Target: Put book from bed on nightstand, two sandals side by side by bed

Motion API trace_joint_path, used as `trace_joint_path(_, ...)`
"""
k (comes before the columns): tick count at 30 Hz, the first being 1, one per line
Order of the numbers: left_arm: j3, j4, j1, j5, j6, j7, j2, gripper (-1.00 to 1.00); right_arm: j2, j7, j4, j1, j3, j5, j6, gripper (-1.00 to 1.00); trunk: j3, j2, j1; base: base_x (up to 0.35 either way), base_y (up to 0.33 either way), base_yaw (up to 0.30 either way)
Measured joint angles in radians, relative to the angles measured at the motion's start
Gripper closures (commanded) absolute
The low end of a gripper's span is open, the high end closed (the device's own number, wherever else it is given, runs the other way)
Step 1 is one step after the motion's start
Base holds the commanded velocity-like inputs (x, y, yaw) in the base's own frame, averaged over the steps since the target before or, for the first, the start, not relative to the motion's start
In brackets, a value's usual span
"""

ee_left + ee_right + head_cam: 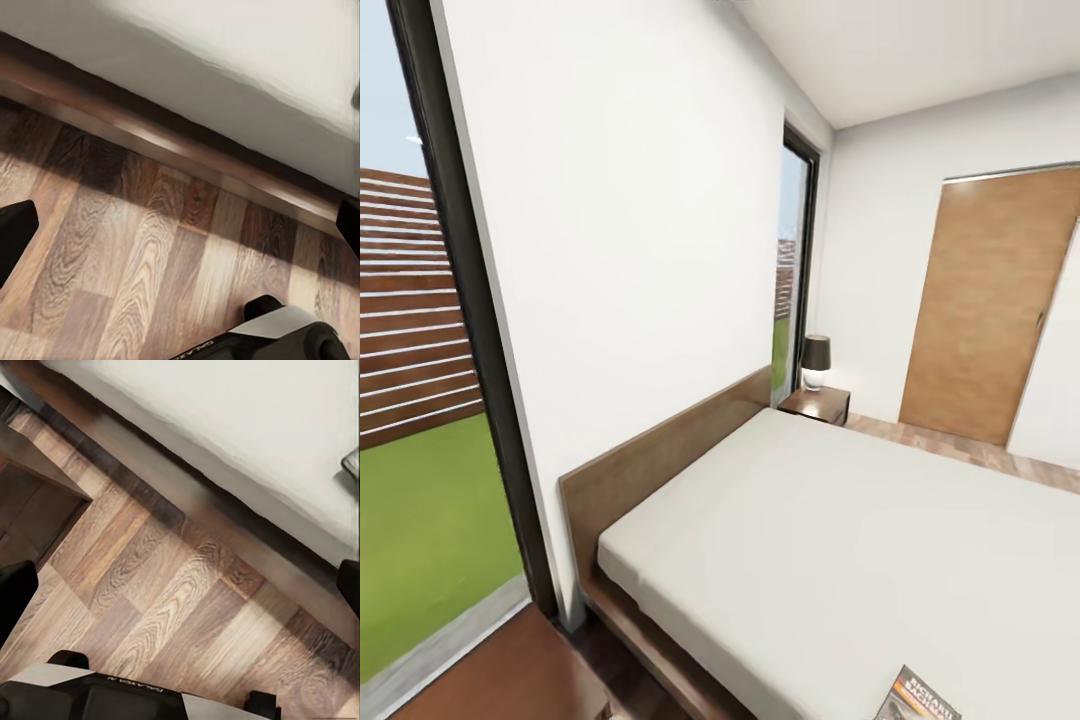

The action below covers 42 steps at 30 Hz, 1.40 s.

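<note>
White walls and a wood-plank floor are making up the bedroom, with a tall black-framed window showing grass and a slatted fence at the head view's left. Bed is filling the lower right of the head view, pale mattress sitting on a dark brown frame, flat headboard running along the wall. Book is lying flat on the mattress near the bed's near edge, partly cut off by the frame edge, white lettering and orange band showing. Far nightstand is standing beside the headboard's far end, a small dark-shaded lamp sitting on it. Another dark brown top is showing at the head view's lower left, just beside the bed's near corner. Brown door is standing in the far wall.

Left wrist view is looking down at floor and the bed's side rail. Right wrist view is showing the same floor and rail, plus a dark corner of the book on the mattress edge. Left fingers and right fingers are sitting wide apart at the frame edges, holding nothing.
</note>
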Motion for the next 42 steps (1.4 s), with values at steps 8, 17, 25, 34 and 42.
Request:
trace_joint_path(8,0.001,0.000,0.000,0.000,0.000,0.000,0.000,-1.00,0.000,-0.001,0.000,0.000,0.000,0.000,0.000,-1.00,0.007,0.000,0.000,0.024,0.000,-0.223)
trace_joint_path(17,0.001,0.000,0.000,0.000,-0.001,0.000,0.001,-1.00,0.000,-0.001,0.000,0.000,0.000,-0.001,0.000,-1.00,0.014,0.000,0.000,0.107,0.000,-0.223)
trace_joint_path(25,0.001,0.001,0.000,0.000,-0.001,0.000,0.001,-1.00,0.000,-0.001,0.000,0.000,0.000,-0.001,0.000,-1.00,0.021,0.000,0.000,0.005,0.000,-0.223)
trace_joint_path(34,0.000,0.001,0.000,0.000,-0.001,0.000,0.000,-1.00,0.000,-0.004,0.000,0.000,0.000,0.000,0.000,-1.00,0.028,0.000,0.000,0.000,0.000,-0.223)
trace_joint_path(42,0.001,0.001,0.000,0.000,-0.001,0.000,0.001,-1.00,0.000,-0.004,0.000,0.000,0.000,0.000,0.000,-1.00,0.035,0.000,0.000,0.000,0.000,-0.223)
